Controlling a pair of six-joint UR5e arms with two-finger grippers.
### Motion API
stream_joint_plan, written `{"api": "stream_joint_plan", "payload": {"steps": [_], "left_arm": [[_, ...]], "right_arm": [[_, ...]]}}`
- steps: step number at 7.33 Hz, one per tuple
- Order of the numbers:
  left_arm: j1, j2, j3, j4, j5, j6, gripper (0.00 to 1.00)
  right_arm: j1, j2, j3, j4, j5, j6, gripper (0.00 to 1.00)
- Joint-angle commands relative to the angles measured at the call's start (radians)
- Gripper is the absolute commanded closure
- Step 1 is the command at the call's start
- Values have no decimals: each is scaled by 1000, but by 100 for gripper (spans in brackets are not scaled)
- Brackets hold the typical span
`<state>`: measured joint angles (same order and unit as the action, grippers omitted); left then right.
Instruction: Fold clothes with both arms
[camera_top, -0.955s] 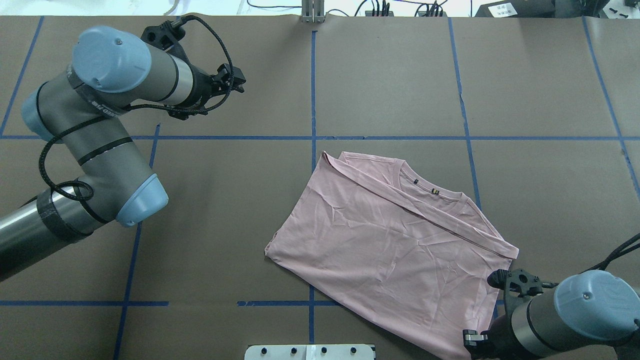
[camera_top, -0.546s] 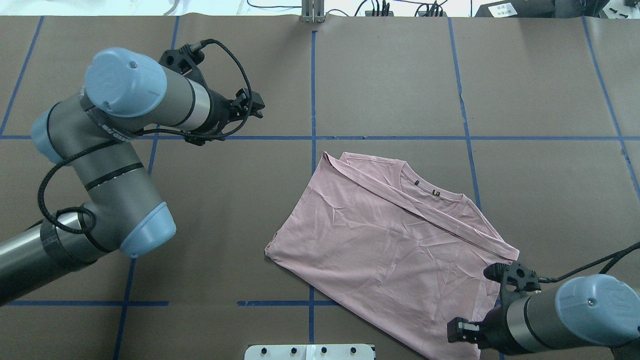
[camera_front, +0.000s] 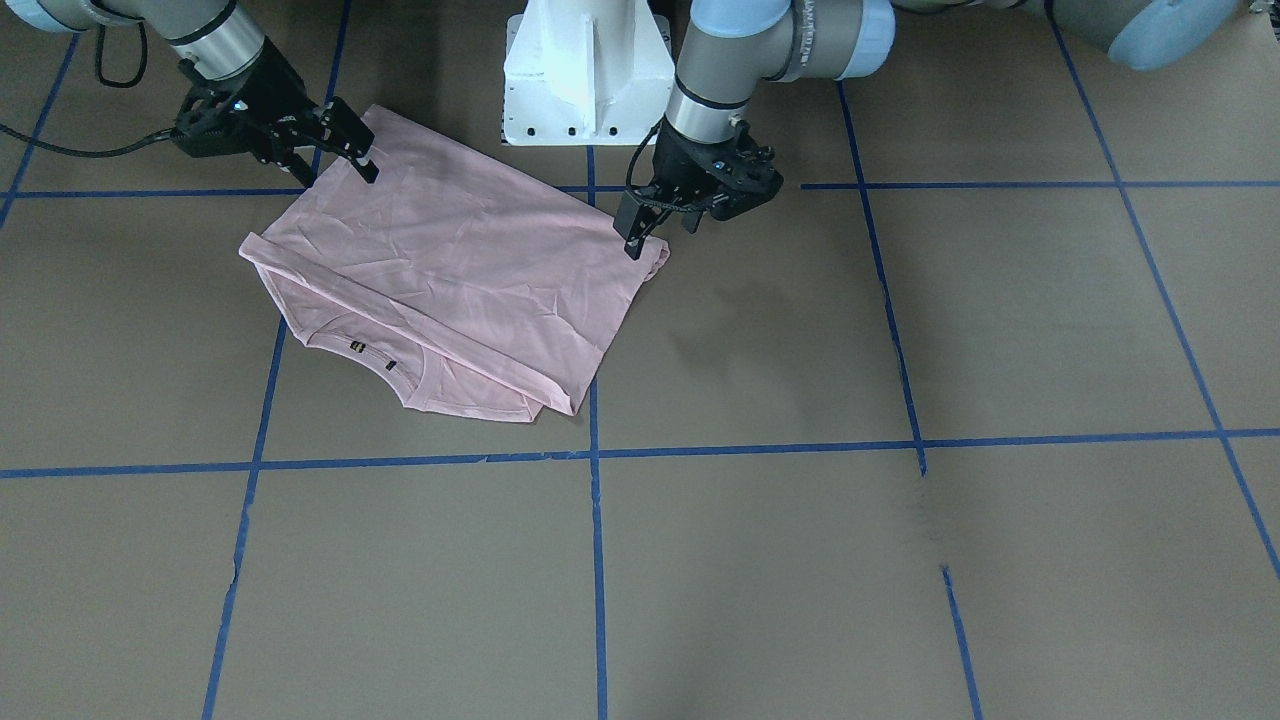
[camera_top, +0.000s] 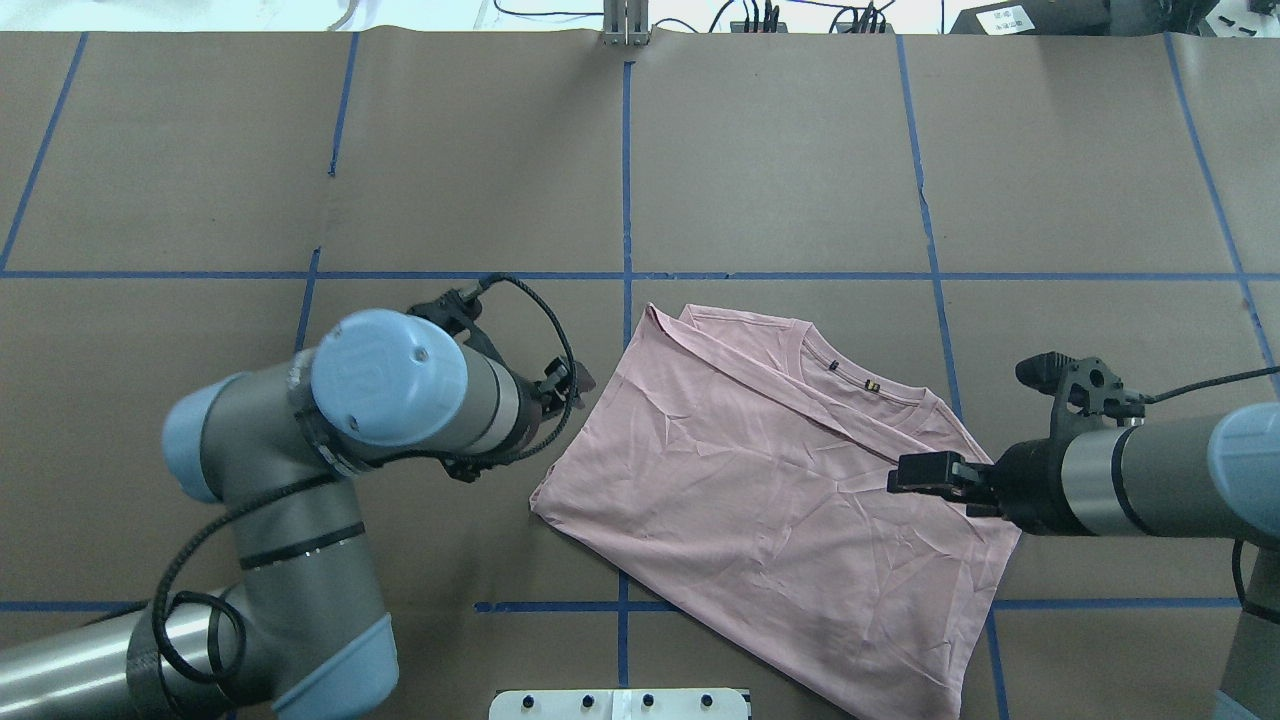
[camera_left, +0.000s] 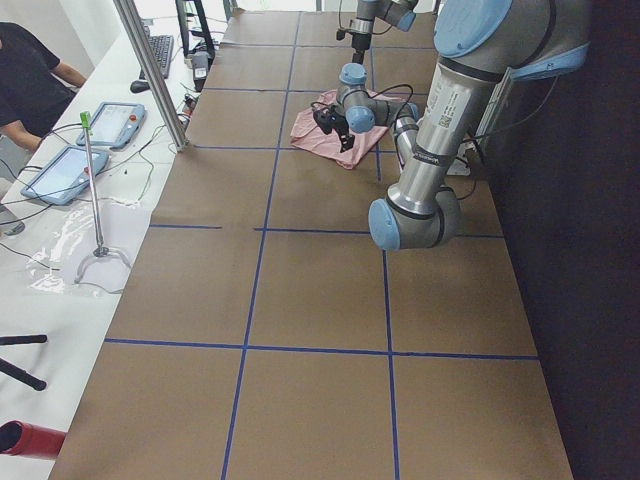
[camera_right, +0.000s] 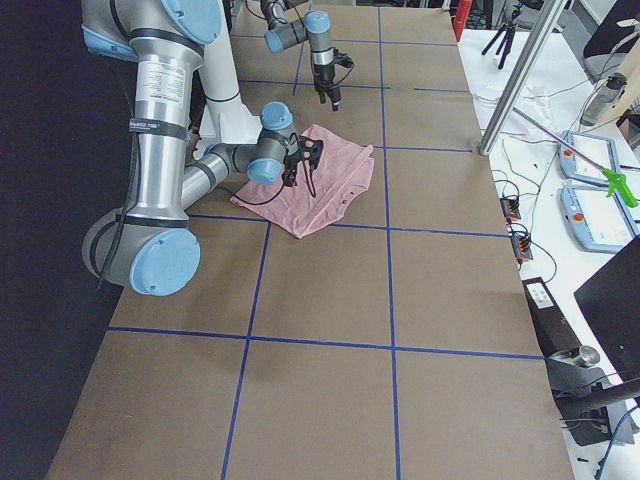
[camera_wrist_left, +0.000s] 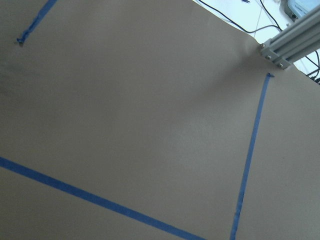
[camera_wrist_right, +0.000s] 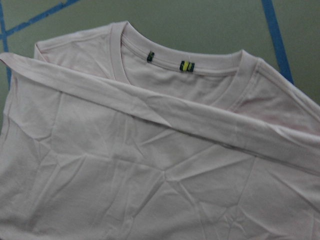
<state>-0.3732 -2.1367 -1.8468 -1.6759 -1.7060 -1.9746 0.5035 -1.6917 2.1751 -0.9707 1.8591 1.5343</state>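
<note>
Left tool swung in toward shirt (camera_top: 760, 500), right tool lifted: left tool (camera_front: 655, 232) at one hem corner, right tool (camera_front: 335, 165) over opposite corner. Front view shows both spread; overhead hides left tool's fingers.

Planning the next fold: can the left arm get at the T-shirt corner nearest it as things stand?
Probably yes. The left gripper hangs open right beside that corner of the T-shirt, with nothing lying between them, and the right gripper is away at the opposite edge.
</note>
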Motion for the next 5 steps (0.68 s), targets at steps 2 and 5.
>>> {"api": "stream_joint_plan", "payload": {"steps": [2,5], "left_arm": [[92,-14,90,21,63,-58,1],[94,-14,106,21,75,-58,7]], "right_arm": [[107,118,-89,-5,72,-36,0],[116,119,-89,-5,78,-36,0]]}}
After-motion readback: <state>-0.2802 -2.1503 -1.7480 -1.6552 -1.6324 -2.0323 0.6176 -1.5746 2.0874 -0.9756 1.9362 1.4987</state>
